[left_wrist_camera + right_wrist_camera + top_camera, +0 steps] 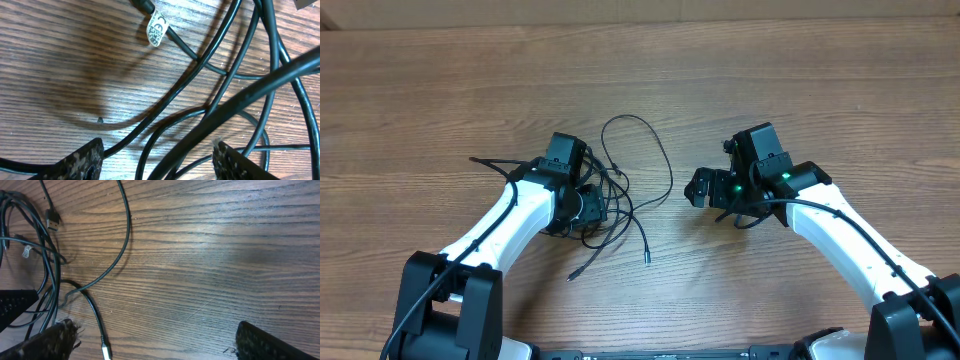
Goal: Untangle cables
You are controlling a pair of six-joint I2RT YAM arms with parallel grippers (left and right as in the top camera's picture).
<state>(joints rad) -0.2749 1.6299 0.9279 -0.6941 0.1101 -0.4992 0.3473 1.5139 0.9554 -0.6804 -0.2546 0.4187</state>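
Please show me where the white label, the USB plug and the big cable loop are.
label (156, 30): left wrist view, middle of the white tag.
plug (52, 216): right wrist view, middle of its body.
loop (628, 117): overhead view, top of its arc.

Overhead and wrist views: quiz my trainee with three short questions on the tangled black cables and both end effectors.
1. True or false: the left end effector hangs over the tangle of thin black cables.
2. The small white printed label in the left wrist view is: A) attached to a black cable, B) stuck on an end effector finger, C) lying loose, attached to nothing.
3. Fill in: the right end effector has its fingers ___ (open or shut).
Key: 1 true; 2 A; 3 open.
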